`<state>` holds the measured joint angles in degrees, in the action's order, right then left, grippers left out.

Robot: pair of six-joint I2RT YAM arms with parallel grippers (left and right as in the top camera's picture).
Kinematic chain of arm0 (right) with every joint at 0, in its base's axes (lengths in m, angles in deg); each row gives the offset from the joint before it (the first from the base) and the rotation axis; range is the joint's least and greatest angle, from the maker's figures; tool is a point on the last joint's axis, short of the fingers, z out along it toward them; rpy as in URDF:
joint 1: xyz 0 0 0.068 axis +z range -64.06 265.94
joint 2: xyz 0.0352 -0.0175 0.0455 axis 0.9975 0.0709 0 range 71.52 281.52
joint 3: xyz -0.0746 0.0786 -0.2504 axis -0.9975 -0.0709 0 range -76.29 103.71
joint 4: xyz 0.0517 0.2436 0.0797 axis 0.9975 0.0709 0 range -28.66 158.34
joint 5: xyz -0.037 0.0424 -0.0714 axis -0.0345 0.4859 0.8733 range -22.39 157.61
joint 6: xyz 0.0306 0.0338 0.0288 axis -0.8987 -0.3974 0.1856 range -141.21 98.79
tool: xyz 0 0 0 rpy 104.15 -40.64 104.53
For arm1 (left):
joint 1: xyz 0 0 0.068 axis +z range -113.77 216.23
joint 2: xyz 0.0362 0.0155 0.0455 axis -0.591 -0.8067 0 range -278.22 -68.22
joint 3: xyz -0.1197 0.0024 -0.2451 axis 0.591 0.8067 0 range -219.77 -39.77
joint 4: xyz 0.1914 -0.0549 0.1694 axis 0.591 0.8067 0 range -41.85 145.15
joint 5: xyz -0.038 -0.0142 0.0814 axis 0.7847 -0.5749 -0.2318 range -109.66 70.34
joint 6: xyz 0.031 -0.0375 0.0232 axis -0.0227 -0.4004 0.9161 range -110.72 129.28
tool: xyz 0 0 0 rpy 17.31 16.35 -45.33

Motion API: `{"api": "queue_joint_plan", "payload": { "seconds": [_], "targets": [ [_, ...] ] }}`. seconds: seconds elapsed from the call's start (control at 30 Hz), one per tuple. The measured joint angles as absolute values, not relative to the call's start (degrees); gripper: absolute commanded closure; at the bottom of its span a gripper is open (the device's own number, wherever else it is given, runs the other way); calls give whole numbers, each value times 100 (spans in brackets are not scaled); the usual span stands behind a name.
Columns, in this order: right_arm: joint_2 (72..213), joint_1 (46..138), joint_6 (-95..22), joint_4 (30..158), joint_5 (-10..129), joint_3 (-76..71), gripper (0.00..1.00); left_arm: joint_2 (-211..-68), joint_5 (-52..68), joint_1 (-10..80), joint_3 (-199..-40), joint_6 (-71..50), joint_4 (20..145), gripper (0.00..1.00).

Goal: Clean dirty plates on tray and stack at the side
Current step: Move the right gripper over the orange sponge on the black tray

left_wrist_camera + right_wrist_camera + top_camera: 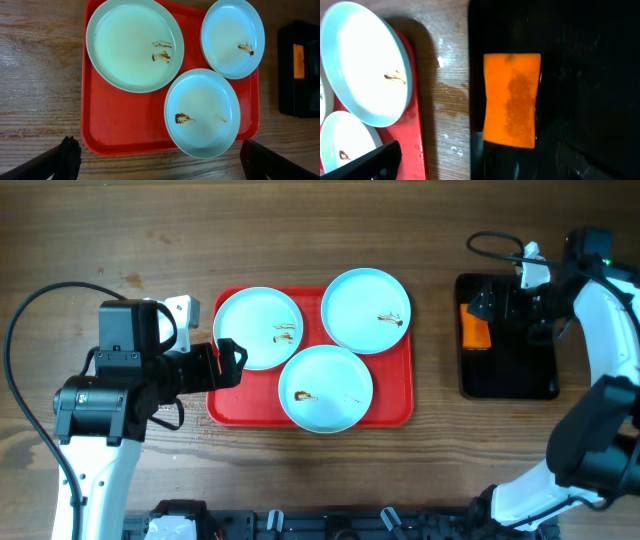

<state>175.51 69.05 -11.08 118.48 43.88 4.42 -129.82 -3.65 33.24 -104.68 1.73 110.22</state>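
While smeared plates (258, 315) wait on the tray (395, 395), right fingers (375, 160) hang released over the sponge (512, 100) at three o'clock, likely to fetch it; left fingers (67, 157) released too.

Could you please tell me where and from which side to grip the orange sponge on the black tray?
Grip the orange sponge across its narrower middle, a finger on each long edge, coming straight down from above. It lies flat in the black tray, and its long sides pinch inward slightly there; one side sits close to the tray wall, so clearance looks tight.
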Motion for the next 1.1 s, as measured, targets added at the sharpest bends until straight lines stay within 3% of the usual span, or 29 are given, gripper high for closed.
{"api": "queue_joint_plan", "payload": {
  "seconds": [0.1,0.2,0.27,0.37,0.57,0.67,0.83,0.93,1.1],
  "targets": [
    [17655,6730,-1197,11839,4360,442,16,-12982,-365,3324,-10468,175,11004,0],
    [17658,6472,-1304,11826,4358,442,23,-12982,-365,3324,-10468,175,10960,0],
    [17660,6348,-1276,11861,4358,442,19,-12982,-365,3324,-10468,175,10956,0],
    [17732,6367,-1112,11892,4191,437,21,-12982,-365,3324,-10468,175,10910,0],
    [18364,6376,-1038,11665,3737,15,38,-12982,-365,3324,-10468,175,10882,0],
    [18488,6378,-1040,11573,3630,-24,39,-12982,-365,3324,-10468,175,10877,0],
    [18488,6494,-1040,11488,3608,-24,48,-12982,-365,3324,-10468,175,10877,0],
    [18488,6726,-1081,11326,3610,-26,47,-12982,-365,3324,-10468,175,10877,0],
    [18488,6942,-1595,11112,4008,-31,55,-12982,-365,3324,-10468,175,10875,0]
  ]
}}
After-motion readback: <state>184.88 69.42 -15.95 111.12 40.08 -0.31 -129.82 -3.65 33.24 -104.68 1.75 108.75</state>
